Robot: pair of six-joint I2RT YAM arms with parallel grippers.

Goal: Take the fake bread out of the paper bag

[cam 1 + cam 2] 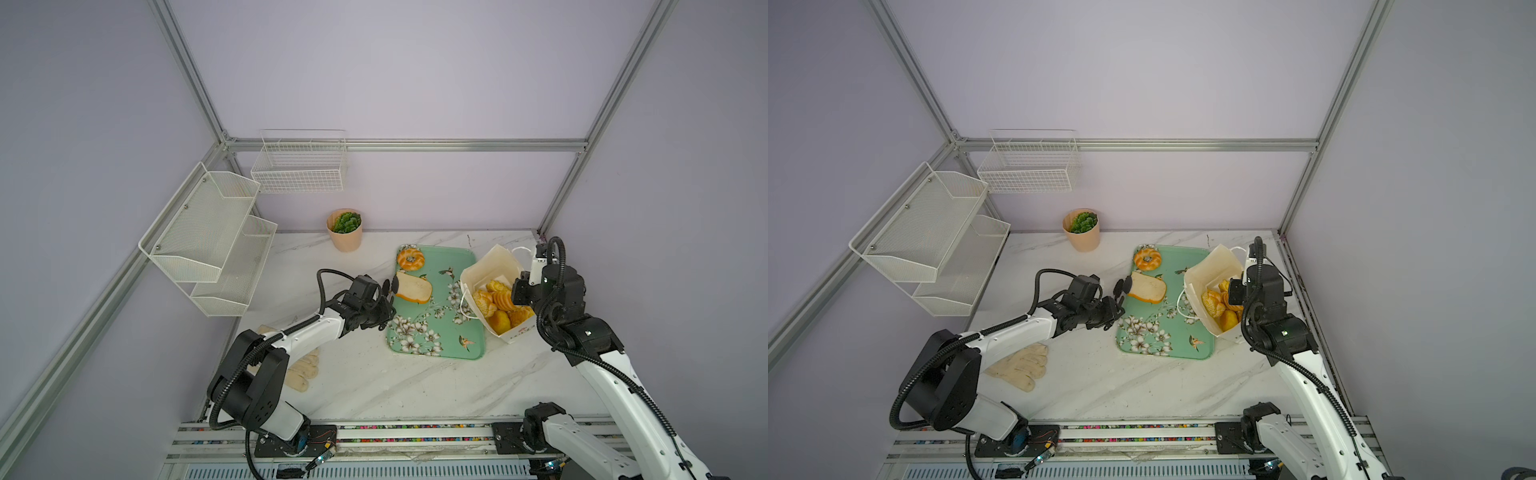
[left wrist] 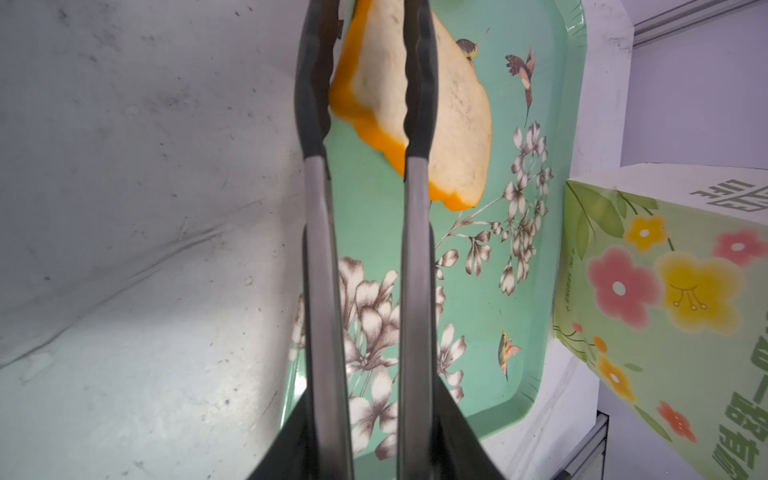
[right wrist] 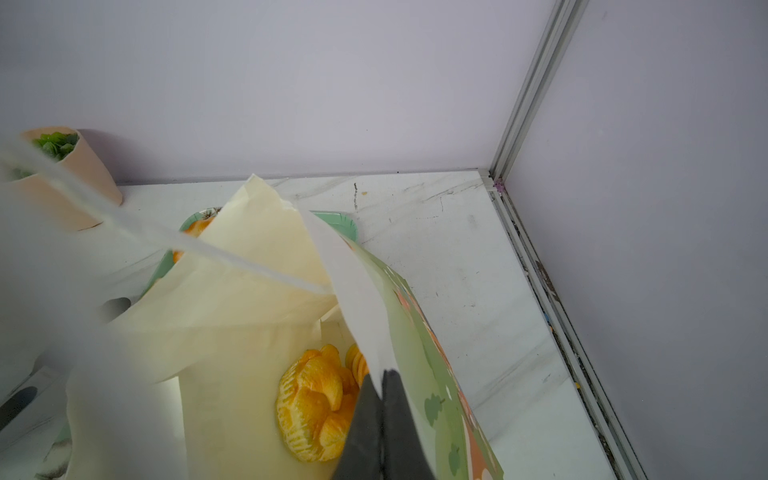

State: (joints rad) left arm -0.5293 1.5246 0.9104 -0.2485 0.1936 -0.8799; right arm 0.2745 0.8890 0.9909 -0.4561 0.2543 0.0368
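Release is my step in hand, I judge: part my left pincer (image 2: pixel 365 83) evenly, back straight off, so the toast slice (image 1: pixel 413 287) settles flat on the green tray (image 1: pixel 449 332). Its tines stand slightly apart, astride the slice. At three o'clock my right pincer (image 3: pixel 382 390), pressed together, pinches the paper bag (image 1: pixel 494 266) rim; loaves (image 1: pixel 498 303) wait inside. Donut (image 1: pixel 410 258) at twelve.

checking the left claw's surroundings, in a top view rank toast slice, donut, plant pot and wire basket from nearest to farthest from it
From the left claw:
1. Toast slice, right at the tips, on the tray's left side.
2. Donut, at the tray's far-left corner.
3. Plant pot, by the back wall.
4. Wire basket, up on the back wall.
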